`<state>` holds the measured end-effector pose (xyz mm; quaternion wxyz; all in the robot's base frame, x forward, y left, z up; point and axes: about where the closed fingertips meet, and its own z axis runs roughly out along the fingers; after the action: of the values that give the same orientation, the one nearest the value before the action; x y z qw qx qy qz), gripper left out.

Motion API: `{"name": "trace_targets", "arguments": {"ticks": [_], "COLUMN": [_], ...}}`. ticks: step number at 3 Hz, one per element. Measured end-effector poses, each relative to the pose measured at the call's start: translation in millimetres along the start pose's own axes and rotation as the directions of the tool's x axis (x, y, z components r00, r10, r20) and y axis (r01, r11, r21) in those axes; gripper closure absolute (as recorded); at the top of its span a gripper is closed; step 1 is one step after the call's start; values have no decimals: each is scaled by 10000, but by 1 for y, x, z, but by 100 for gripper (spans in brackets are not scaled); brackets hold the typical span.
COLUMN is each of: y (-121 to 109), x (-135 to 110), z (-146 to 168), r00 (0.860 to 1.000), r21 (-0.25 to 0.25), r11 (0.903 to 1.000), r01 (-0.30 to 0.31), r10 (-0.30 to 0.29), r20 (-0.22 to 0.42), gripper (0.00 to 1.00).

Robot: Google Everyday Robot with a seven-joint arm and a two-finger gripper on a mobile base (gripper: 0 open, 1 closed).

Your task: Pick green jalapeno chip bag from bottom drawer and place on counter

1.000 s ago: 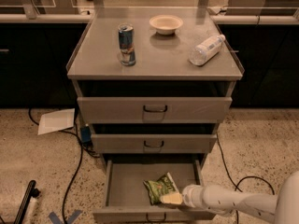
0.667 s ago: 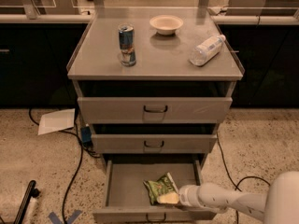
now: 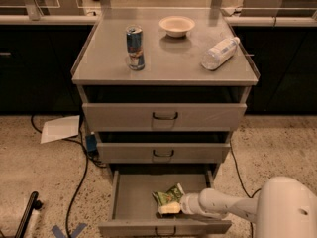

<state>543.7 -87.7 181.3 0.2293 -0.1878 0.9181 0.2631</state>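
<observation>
The green jalapeno chip bag (image 3: 168, 196) lies crinkled on the floor of the open bottom drawer (image 3: 133, 202), right of its middle. My gripper (image 3: 170, 208) reaches into the drawer from the right on a white arm and sits at the bag's near edge, touching it. The counter (image 3: 168, 58) is the grey top of the drawer cabinet, above the two closed upper drawers.
On the counter stand a blue can (image 3: 134, 47), a small pale bowl (image 3: 177, 26) and a clear plastic bottle (image 3: 220, 53) lying on its side. Cables (image 3: 79, 182) and a white paper (image 3: 60, 129) lie on the floor to the left. A dark bench runs behind.
My gripper has slid slightly left in the drawer, closer onto the chip bag. The bag and the counter objects have not moved.
</observation>
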Motion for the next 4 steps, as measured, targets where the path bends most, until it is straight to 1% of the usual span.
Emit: {"name": "trace_targets", "arguments": {"ticks": [1, 2, 3, 4], "y": [3, 6, 3, 3], "x": [-2, 2, 20, 20], "z": [24, 46, 66, 68], "r00": [9997, 9985, 9937, 9928], "r21": [-52, 74, 445, 462], "r11": [10000, 10000, 9990, 9989], "r01": [16, 20, 36, 126], "r10": [-17, -16, 14, -70], "r20": [-240, -551, -1119, -1194], "gripper": [0, 0, 0, 19]}}
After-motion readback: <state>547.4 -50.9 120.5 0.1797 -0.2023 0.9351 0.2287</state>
